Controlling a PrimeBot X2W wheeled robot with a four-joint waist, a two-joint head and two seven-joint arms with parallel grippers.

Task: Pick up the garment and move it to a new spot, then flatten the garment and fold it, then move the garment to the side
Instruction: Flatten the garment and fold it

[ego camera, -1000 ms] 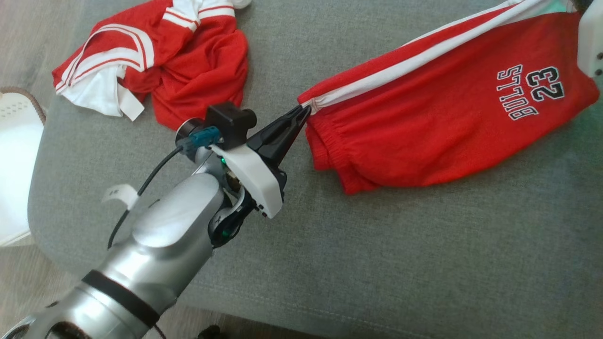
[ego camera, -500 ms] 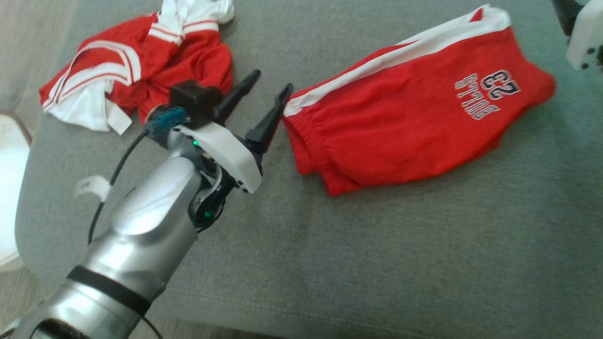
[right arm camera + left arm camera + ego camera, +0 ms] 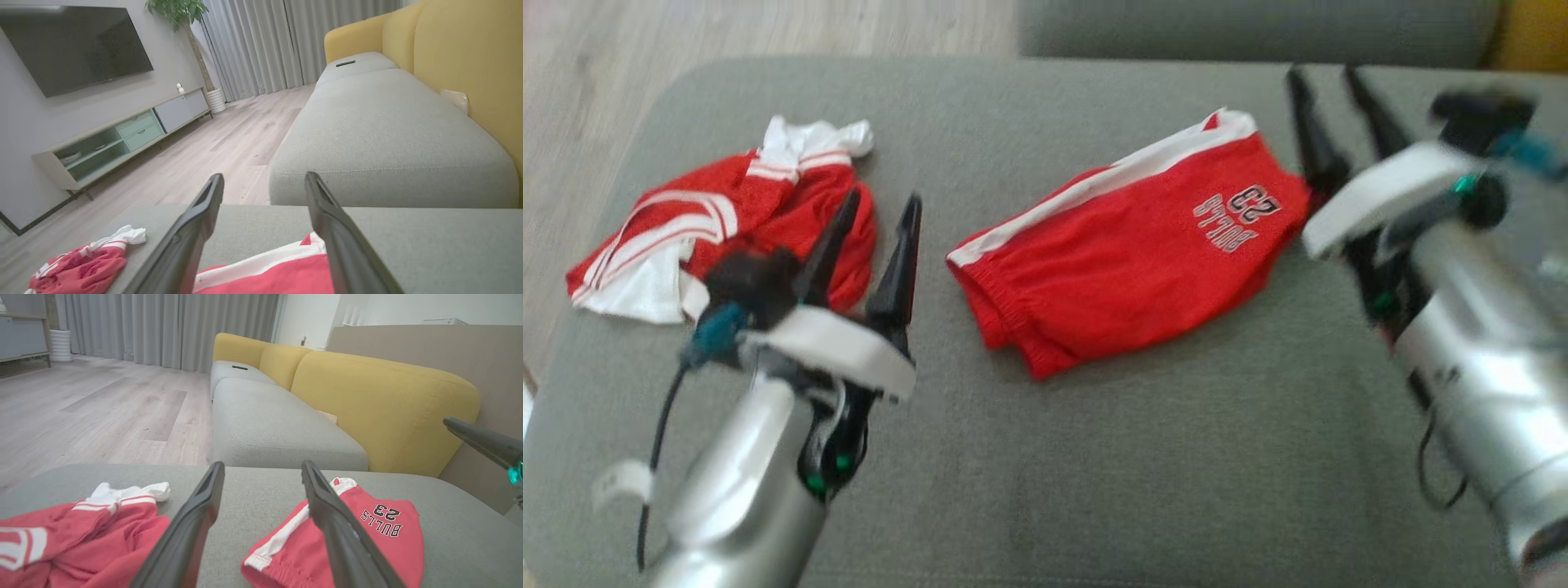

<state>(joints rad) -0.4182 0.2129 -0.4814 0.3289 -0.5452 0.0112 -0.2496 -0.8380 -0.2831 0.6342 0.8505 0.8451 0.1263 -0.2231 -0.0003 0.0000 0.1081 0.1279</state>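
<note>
1. The folded red mesh shorts with a white side stripe and "BULLS 23" print (image 3: 1127,245) lie on the grey fabric ottoman (image 3: 1094,457), between your grippers and held by neither.
2. Your left gripper (image 3: 882,200) and right gripper (image 3: 1323,82) both stand with fingers apart, empty.
3. The fold looks done, so the shift aside seems next. Pinch through every layer at both ends, lift level, and keep clear of the crumpled red-and-white jersey (image 3: 727,237).
4. Count: two garments, two grippers, one ottoman.
</note>
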